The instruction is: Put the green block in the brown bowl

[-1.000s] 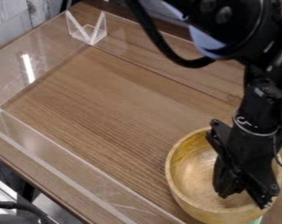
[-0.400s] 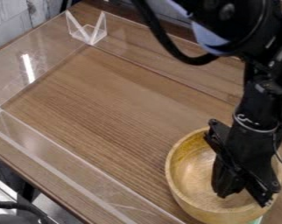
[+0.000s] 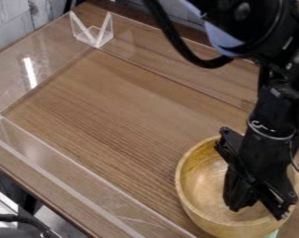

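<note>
Peeking past the rim of the brown bowl (image 3: 200, 206), the green block (image 3: 272, 234) lies apart from the clenched fingers (image 3: 274, 189).

The bowl (image 3: 200, 203) looks like light wood, smooth inside, with a soft satin sheen. The table (image 3: 115, 116) has the look of brown wood with visible grain, its middle fairly matt; the strips along its edges look glossy and catch a bright reflection. The small stand (image 3: 91, 31) appears to be clear plastic. The gripper (image 3: 246, 191) is black and mostly matt, with faint highlights.
</note>
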`<state>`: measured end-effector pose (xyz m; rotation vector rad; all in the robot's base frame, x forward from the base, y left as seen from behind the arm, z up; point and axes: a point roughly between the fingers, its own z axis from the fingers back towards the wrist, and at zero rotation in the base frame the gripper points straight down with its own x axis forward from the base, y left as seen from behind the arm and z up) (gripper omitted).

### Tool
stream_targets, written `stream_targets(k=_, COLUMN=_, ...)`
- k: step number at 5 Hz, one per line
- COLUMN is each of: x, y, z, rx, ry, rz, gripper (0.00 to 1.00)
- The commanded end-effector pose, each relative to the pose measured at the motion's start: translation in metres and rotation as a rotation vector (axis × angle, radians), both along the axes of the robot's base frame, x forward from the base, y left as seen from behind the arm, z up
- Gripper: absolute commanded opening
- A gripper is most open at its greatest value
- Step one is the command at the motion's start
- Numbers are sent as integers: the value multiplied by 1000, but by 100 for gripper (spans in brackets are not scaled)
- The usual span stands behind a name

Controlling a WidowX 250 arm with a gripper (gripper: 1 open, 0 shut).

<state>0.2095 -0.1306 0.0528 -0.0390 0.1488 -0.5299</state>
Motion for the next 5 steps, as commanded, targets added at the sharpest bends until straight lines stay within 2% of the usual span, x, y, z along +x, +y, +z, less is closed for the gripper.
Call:
stream_targets(k=1, x=9, y=-1, z=10, rx=-20, ry=-28, rz=22, gripper=0)
stream_targets(k=5, x=9, y=2, z=11, rx=-13, ry=16, rz=58, gripper=0)
